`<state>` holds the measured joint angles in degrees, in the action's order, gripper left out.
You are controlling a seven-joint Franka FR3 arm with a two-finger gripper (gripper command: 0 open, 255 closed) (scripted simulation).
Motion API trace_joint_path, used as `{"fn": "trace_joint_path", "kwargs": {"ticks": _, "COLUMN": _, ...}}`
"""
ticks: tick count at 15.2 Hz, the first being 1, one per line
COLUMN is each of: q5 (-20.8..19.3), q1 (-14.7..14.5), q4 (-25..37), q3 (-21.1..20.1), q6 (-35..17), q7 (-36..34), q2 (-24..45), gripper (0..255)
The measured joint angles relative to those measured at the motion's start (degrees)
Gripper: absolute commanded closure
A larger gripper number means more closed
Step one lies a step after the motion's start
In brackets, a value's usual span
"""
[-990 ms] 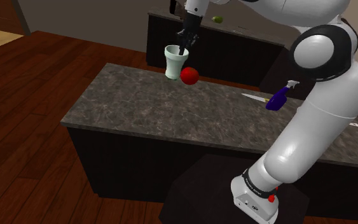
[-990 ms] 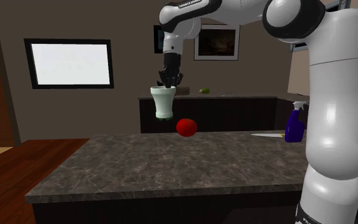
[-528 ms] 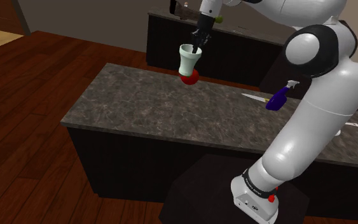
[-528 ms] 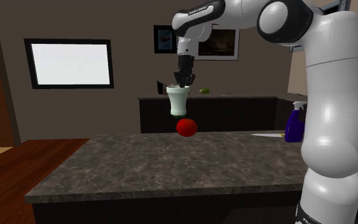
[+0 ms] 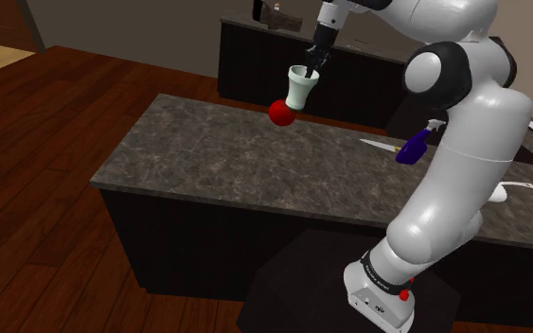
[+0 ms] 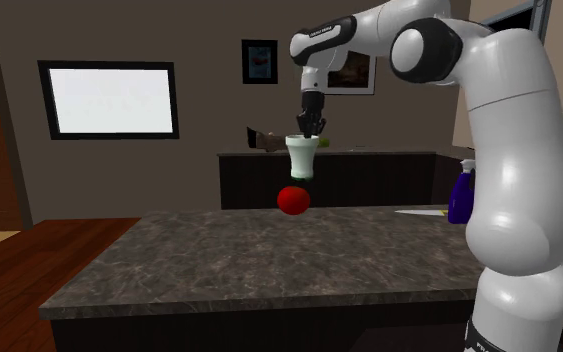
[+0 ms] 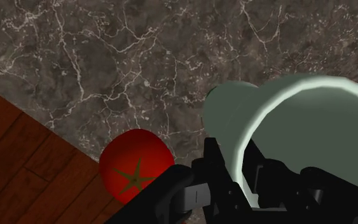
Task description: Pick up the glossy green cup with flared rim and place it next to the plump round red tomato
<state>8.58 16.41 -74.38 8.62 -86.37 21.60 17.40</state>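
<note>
A pale green cup [image 5: 300, 88] with a flared rim hangs upright in the air, clear of the dark stone counter [image 5: 207, 156]. My black gripper [image 5: 312, 60] is shut on its rim from above, one finger inside and one outside the wall. The red tomato [image 5: 280, 113] rests on the counter near its far edge, just below the cup and towards the shoulder view's left. From the second exterior view the cup [image 6: 302, 157] floats above the tomato [image 6: 292, 200], slightly to its right, under the gripper [image 6: 312, 128]. In the wrist view the gripper [image 7: 238, 162] clasps the cup [image 7: 298, 121] with the tomato [image 7: 136, 173] beside it.
A blue spray bottle [image 5: 413, 147] and a knife [image 5: 378, 146] lie on the counter at the shoulder view's right. Behind stands a dark back counter [image 5: 255, 57] with small items on it. Wooden floor [image 5: 56, 142] surrounds the counter.
The arm has carried the cup to the right in both exterior views and a little higher; it has gone from the tomato's left to above and just right of it.
</note>
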Motion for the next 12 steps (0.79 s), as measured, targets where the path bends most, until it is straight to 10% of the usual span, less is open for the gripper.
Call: {"fn": "trace_joint_path", "kwargs": {"ticks": 12, "q5": 3.3, "q1": 13.1, "q4": 31.3, "q3": 2.6, "q6": 12.2, "q7": 11.5, "q2": 20.6, "gripper": 255}}
